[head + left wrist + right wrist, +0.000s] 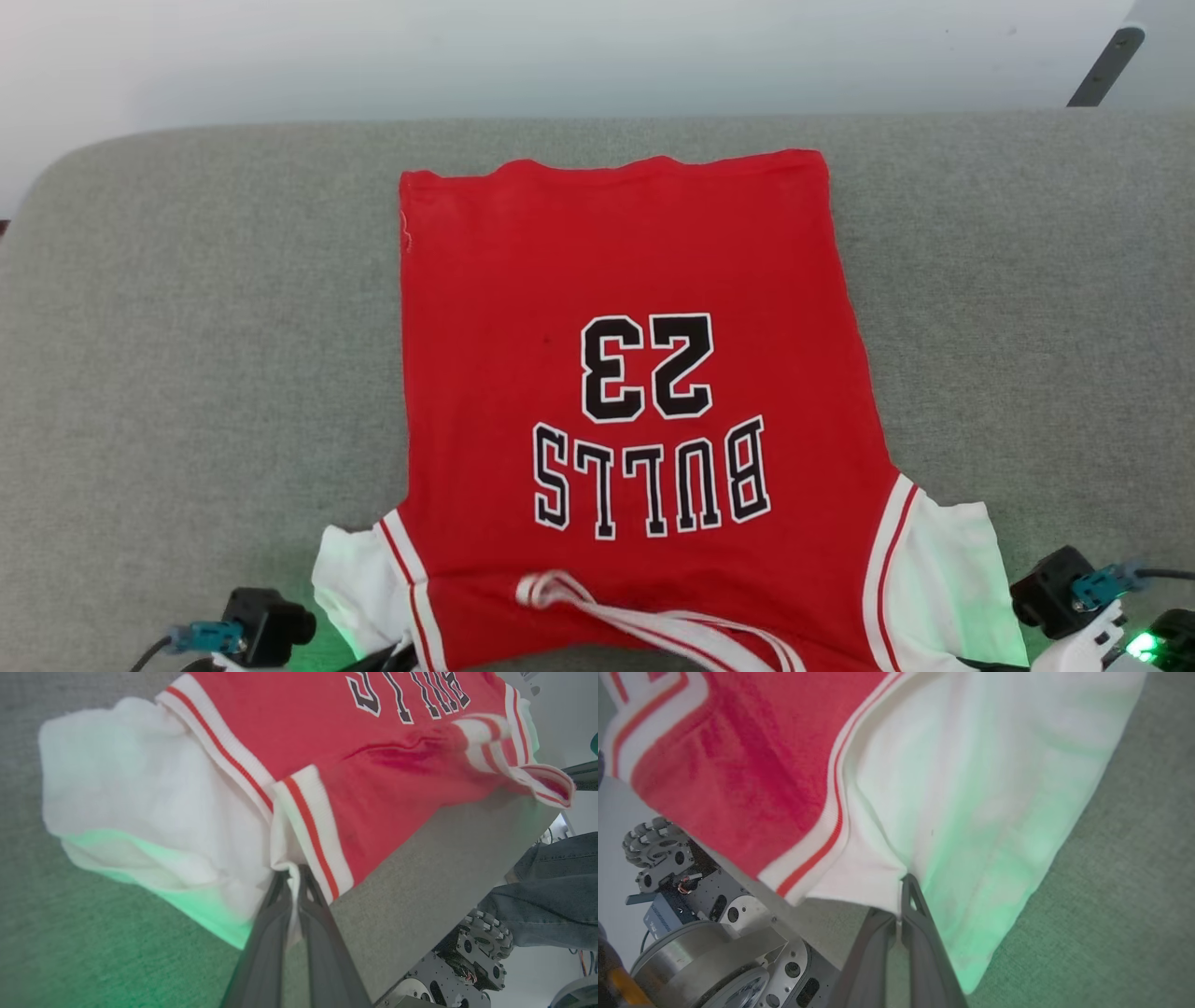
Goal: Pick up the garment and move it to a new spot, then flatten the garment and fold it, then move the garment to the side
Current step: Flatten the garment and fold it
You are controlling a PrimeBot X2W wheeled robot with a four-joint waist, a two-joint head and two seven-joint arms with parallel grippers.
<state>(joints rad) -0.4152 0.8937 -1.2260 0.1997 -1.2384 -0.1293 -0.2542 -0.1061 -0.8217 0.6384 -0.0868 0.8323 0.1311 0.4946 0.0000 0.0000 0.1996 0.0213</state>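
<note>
The garment (635,280), a red jersey with white short sleeves and red-and-white striped trim, is being displayed spread flat, print upward, on the grey table (187,373). Black, white-outlined "23" and "BULLS" are being seen upside down in the head view. The hem is being shown farthest away, the sleeves and bunched striped collar nearest, at the table's edge.

A grey fabric surface (187,373) with a rounded far-left corner spreads across the head view, and a pale wall (560,56) rises behind it. A dark slanted bar (1106,65) stands at the top right against that wall. In the left wrist view, a person's leg in blue jeans (551,891) shows beyond the surface's edge.
</note>
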